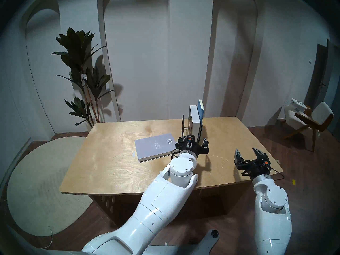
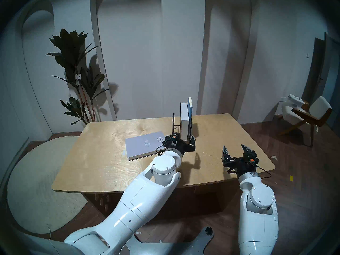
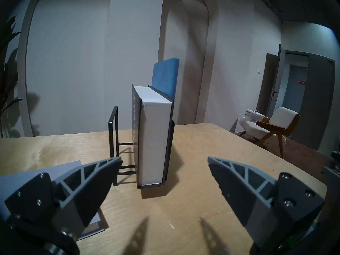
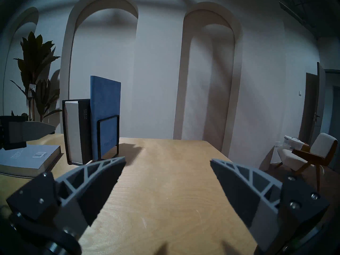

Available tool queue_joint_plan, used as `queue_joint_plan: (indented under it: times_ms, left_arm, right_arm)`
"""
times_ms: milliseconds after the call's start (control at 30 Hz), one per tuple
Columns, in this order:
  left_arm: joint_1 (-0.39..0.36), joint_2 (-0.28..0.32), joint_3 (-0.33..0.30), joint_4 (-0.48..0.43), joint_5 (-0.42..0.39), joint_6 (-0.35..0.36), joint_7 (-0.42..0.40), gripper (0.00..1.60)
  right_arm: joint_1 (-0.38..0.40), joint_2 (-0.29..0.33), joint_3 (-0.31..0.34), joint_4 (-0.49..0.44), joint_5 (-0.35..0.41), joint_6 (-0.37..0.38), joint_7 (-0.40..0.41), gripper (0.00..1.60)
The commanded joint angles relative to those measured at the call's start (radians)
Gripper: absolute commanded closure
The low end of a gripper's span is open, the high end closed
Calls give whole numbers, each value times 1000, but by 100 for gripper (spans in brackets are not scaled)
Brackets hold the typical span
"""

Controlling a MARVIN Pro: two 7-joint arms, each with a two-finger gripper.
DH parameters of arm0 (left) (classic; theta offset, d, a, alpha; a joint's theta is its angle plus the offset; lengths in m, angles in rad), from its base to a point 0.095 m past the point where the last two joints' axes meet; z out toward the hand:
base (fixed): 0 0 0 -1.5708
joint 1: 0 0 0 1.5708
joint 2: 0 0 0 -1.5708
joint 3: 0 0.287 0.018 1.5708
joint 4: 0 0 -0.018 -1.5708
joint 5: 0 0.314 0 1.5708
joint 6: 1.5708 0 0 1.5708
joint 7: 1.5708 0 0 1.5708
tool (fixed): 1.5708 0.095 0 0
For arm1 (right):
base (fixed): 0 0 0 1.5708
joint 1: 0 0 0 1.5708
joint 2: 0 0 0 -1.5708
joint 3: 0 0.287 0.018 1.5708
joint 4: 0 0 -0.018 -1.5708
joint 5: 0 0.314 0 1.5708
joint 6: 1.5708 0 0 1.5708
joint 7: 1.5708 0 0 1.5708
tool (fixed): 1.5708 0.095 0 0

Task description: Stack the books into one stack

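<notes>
The grey-lavender book [image 1: 154, 147] lies flat on the wooden table [image 1: 114, 166]. The black book [image 1: 195, 122] stands upright in a black wire rack [image 1: 183, 125], its white page edge facing me. The blue notebook [image 1: 201, 109] stands behind it on the right. My left gripper [image 1: 193, 138] is open and empty, low over the table just in front of the black book [image 3: 154, 138], its fingers straddling the book's width. My right gripper [image 1: 246, 151] is open and empty near the table's right front; its wrist view shows the black book [image 4: 84, 131] and blue notebook [image 4: 105, 101] to its left.
The rack's empty left slot [image 3: 113, 136] stands beside the black book. A potted plant [image 1: 82, 74] is behind the table's left corner. A chair [image 1: 312, 120] is at the far right. A round rug [image 1: 40, 184] lies on the floor at left.
</notes>
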Motion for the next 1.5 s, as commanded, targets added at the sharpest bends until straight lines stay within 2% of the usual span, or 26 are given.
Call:
queue_joint_plan:
  times_ms: [0, 33, 67, 133, 267, 300, 367, 700, 933, 1100, 1300, 1467]
  left_arm:
    - [-82, -47, 20, 27, -29, -72, 38, 0]
    - [-88, -51, 23, 32, -29, -66, 55, 0]
    - [-99, -58, 36, 43, -5, -53, 109, 0]
    - [-112, -66, 45, 63, -31, -62, 118, 0]
    - [-146, -88, 72, 110, -30, -46, 217, 0]
    - [-151, -92, 69, 120, -27, -47, 211, 0]
    - [-165, -101, 85, 140, -52, -56, 256, 0]
    - [-219, -147, 100, 241, -105, -98, 270, 0]
    - [-239, -168, 103, 286, -113, -130, 280, 0]
    - [-277, -192, 103, 355, -94, -146, 328, 0]
    - [-294, -200, 107, 388, -66, -164, 390, 0]
    - [-300, -202, 102, 395, -77, -168, 378, 0]
  right_arm:
    - [7, 4, -3, -20, 0, -6, 3, 0]
    - [7, 4, -3, -20, 0, -6, 3, 0]
    - [7, 4, -3, -20, 1, -6, 3, 0]
    - [6, 5, -3, -20, 1, -6, 3, 0]
    - [6, 6, -4, -19, 2, -6, 2, 0]
    - [6, 6, -4, -19, 2, -6, 2, 0]
    - [6, 7, -4, -19, 3, -6, 2, 0]
    - [5, 9, -6, -19, 5, -6, 1, 0]
    - [5, 10, -7, -19, 6, -6, 0, 0]
    - [4, 11, -7, -19, 7, -6, -1, 0]
    - [4, 12, -8, -19, 7, -6, -2, 0]
    - [4, 13, -8, -20, 8, -6, -2, 0]
